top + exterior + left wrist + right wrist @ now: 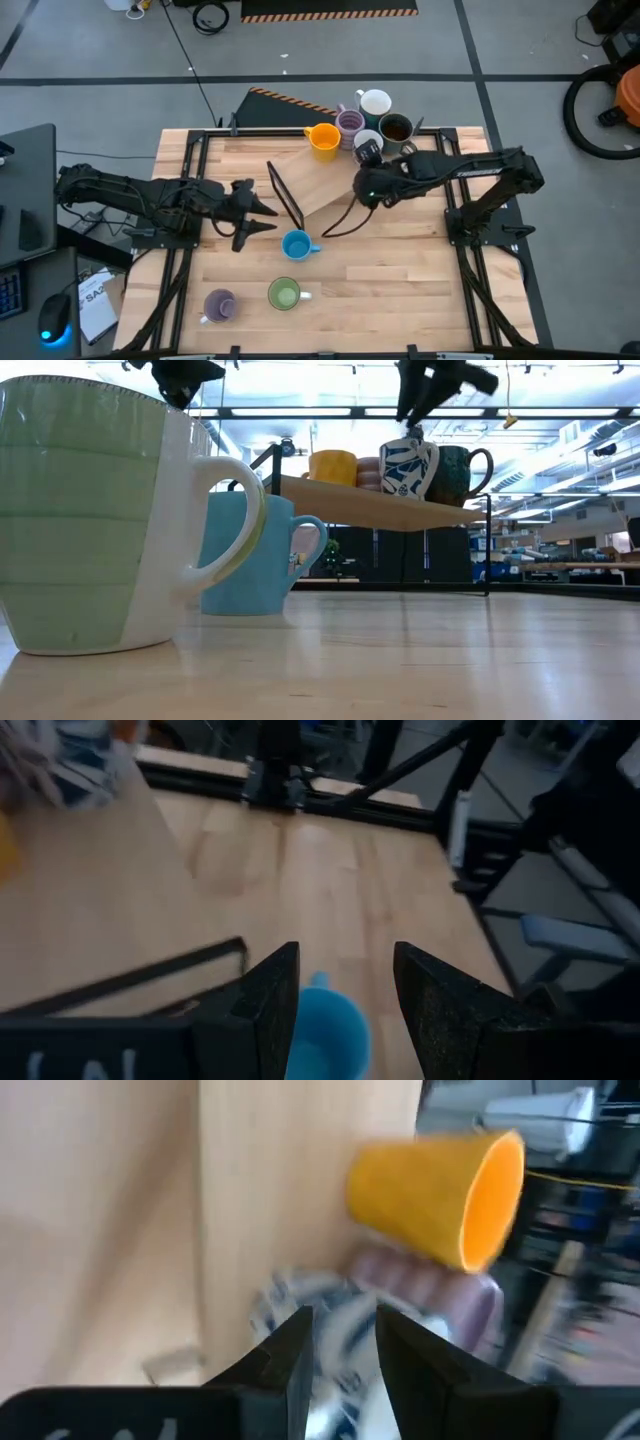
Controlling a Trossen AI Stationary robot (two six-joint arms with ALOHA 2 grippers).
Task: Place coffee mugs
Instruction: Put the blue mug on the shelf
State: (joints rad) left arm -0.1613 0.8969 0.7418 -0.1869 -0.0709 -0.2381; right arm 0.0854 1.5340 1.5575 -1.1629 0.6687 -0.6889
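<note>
- As we look straight down, the left gripper (268, 218) hangs left of centre, its fingers apart, just up-left of the blue mug (296, 245). The right gripper (366, 160) reaches to the upper middle, at a white mug with blue pattern (368, 146) on the raised shelf (330, 180), beside the orange mug (324, 139), a lilac mug (349, 123), a white mug (376, 102) and a dark mug (397, 129). A green mug (284, 294) and a second lilac mug (219, 305) stand at lower centre on the table (400, 290).
- At table level, we find the green mug (100, 520) filling the left of the frame and the blue mug (255, 555) behind it.
- From the left wrist, we see parted fingers (270, 1010) above the blue mug (330, 1035).
- From the right wrist, narrowly parted fingers (290, 1365) straddle the patterned mug (330, 1330); we cannot tell whether they clamp it.
</note>
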